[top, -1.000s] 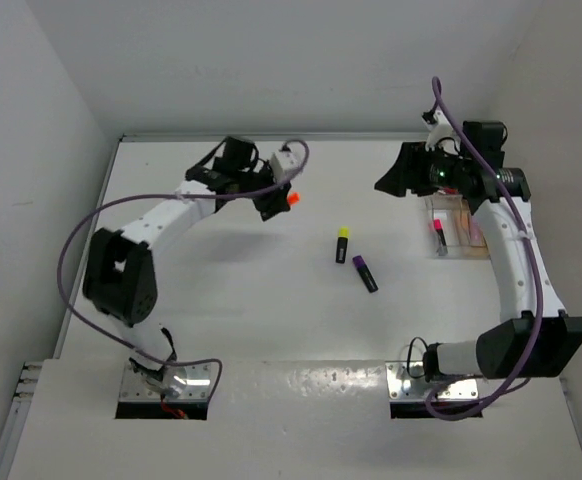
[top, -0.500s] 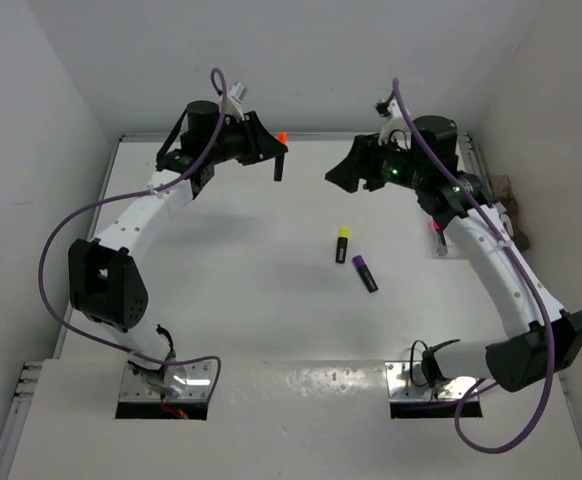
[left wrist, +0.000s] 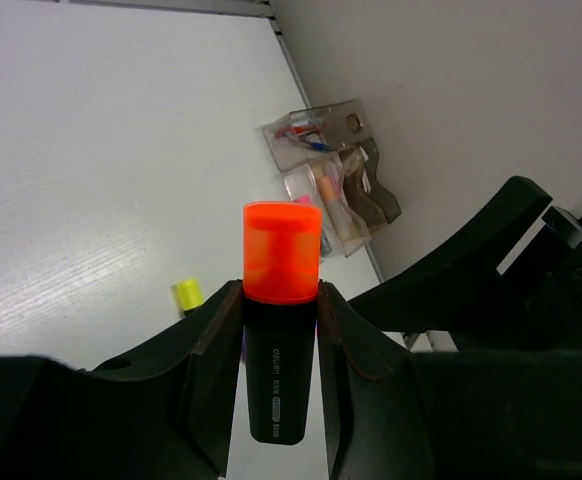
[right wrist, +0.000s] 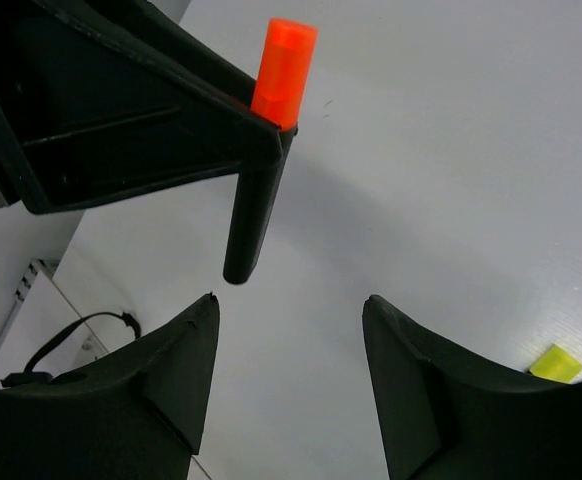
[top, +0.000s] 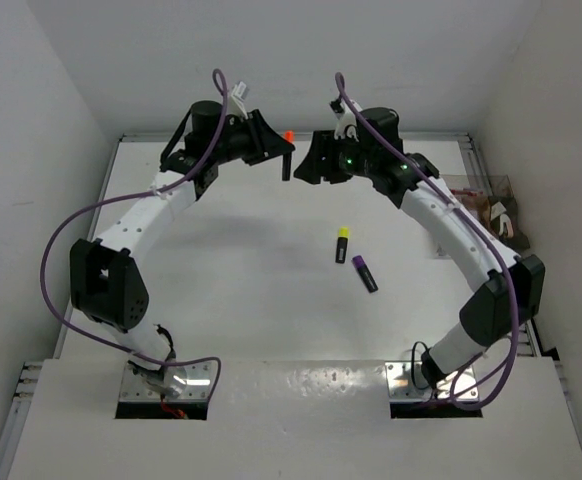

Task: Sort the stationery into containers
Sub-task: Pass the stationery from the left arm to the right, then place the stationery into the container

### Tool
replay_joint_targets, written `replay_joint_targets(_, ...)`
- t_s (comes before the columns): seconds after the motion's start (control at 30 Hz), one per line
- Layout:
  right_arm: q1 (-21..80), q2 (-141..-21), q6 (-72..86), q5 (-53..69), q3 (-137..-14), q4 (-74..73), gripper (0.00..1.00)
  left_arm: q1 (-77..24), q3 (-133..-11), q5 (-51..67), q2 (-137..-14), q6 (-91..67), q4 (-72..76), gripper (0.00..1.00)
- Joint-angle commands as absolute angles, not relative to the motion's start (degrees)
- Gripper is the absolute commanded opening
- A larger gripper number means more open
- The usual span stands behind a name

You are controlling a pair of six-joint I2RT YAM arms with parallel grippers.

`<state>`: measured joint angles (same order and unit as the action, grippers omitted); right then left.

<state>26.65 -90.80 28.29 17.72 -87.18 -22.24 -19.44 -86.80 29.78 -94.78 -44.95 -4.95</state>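
Observation:
My left gripper point(top: 285, 158) is shut on the black body of an orange-capped highlighter point(top: 288, 140) and holds it upright, cap up, above the back middle of the table. In the left wrist view the highlighter point(left wrist: 280, 330) sits between both fingers. My right gripper point(top: 309, 168) is open and empty, right beside it; in the right wrist view point(right wrist: 291, 305) the highlighter point(right wrist: 263, 160) hangs just beyond the left fingertip, outside the jaws. A yellow-capped highlighter point(top: 342, 243) and a purple-capped one point(top: 364, 273) lie on the table's middle. Clear trays point(left wrist: 323, 160) with pens and markers stand at the right edge.
The trays point(top: 483, 198) sit against the right wall, behind the right arm's forearm. The back wall is close behind both grippers. The yellow cap also shows in the left wrist view point(left wrist: 187, 294) and the right wrist view point(right wrist: 556, 363).
My right gripper swung left from over the trays to the back middle, facing the left gripper. My left gripper lifted the orange-capped highlighter up and slightly back.

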Motion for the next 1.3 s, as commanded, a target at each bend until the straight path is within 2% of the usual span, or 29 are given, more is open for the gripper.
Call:
replay_joint_targets(0.0,28.4,-91.9,30.7,16.3,-91.0,-18.6,0.59,-20.3,-87.8,30.7,-94.1,-46.1,-1.9,0.0)
replay_joint_targets(0.23,29.5,-94.7,31.8,16.2,-93.1,-17.3,0.57,-20.5,-86.9,31.6,-93.7,-46.9,-1.1,0.0)
replay_joint_targets(0.5,29.5,-97.3,32.4,14.9,-94.0,-16.4,0.44,-21.0,-86.5,33.0,-93.6,-47.7,2.4,0.0)
replay_joint_targets(0.6,29.4,-98.0,32.1,14.3,-94.3,-16.3,0.3,-21.4,-86.0,33.4,-93.4,-48.0,2.7,0.0)
replay_joint_targets(0.63,29.5,-98.1,31.8,14.0,-94.3,-16.3,0.2,-21.4,-86.0,33.5,-93.3,-48.2,2.9,0.0)
replay_joint_targets(0.67,29.4,-97.9,31.2,13.5,-94.3,-16.3,0.15,-21.4,-85.8,33.4,-93.3,-48.2,3.0,0.01)
replay_joint_targets(0.7,29.5,-97.7,30.7,13.0,-94.1,-16.3,0.09,-21.5,-85.6,33.5,-93.3,-48.1,3.1,0.06)
replay_joint_targets(0.73,29.5,-97.2,29.8,12.3,-93.7,-16.4,0.0,-21.4,-85.4,34.0,-93.1,-48.0,3.8,0.3)
replay_joint_targets(0.8,29.1,-96.3,28.9,12.0,-93.1,-16.6,0.0,-21.4,-85.9,33.7,-93.1,-47.0,2.8,0.53)
replay_joint_targets(0.83,28.7,-95.8,28.6,12.0,-92.6,-16.9,0.0,-21.4,-86.3,32.8,-93.0,-45.5,1.4,0.87)
replay_joint_targets(0.87,28.4,-94.2,28.0,11.8,-91.5,-17.1,0.0,-21.2,-86.8,31.9,-93.0,-44.6,0.2,1.0)
replay_joint_targets(1.07,20.0,-86.1,18.7,15.5,-85.7,-23.4,0.0,-15.2,-87.5,32.2,-92.3,-38.9,-5.4,1.0)
replay_joint_targets(1.17,8.5,-81.4,13.1,19.4,-82.8,-29.7,0.0,-15.5,-87.4,35.8,-91.9,-24.5,-9.5,1.0)
replay_joint_targets(1.2,5.9,-81.0,11.0,22.3,-82.5,-33.4,0.0,-16.8,-88.0,33.5,-91.9,-13.3,-11.8,1.0)
replay_joint_targets(1.27,0.3,-80.2,3.0,22.8,-81.4,-37.2,0.0,-20.7,-89.3,26.4,-92.8,-6.2,-18.1,1.0)
